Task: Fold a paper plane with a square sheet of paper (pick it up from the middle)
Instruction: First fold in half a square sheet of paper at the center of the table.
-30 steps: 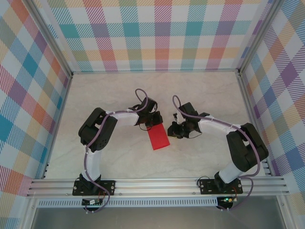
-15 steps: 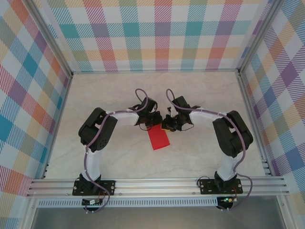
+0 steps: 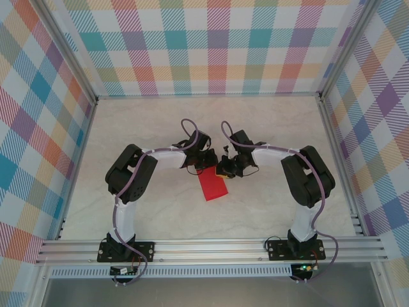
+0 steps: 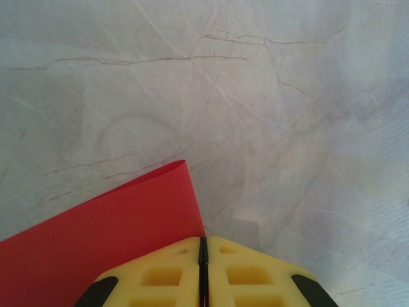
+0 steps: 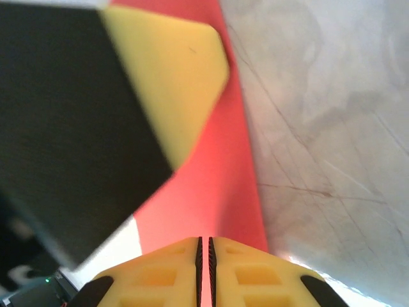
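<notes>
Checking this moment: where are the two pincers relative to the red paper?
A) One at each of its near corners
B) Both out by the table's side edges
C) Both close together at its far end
C: seen from above, the left pincer and the right pincer sit close together at the far end of the red paper, which lies on the table.

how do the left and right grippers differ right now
The left gripper has the red sheet off to one side of it; the right gripper has it straight ahead. The left gripper closes to a hairline seam; the right gripper shows a thin slit. Both are shut, yellow-fingered, at the sheet's far edge.
</notes>
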{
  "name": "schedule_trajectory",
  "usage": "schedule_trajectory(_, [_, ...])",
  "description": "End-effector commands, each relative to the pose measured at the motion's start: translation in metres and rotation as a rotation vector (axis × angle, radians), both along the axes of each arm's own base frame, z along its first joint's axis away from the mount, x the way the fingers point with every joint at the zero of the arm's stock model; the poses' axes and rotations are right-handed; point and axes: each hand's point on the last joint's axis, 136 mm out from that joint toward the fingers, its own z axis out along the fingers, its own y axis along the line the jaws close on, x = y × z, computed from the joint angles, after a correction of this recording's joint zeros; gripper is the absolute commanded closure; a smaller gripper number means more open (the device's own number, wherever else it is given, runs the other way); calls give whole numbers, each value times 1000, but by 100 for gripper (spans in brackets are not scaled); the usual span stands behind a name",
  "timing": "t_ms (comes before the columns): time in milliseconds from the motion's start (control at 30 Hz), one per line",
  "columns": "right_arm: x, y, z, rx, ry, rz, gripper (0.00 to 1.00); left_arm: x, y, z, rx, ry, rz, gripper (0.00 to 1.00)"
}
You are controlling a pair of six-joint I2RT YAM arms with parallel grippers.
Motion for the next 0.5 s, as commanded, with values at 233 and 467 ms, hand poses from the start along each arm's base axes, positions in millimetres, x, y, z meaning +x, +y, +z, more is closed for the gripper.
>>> schedule_trajectory(233, [-29, -15, -16, -36, 45, 14, 87, -20, 20, -42, 115, 101, 24, 90])
schedule_trajectory(467, [-50, -25, -22, -53, 75, 21, 86, -20, 21, -44, 120, 108, 32, 90])
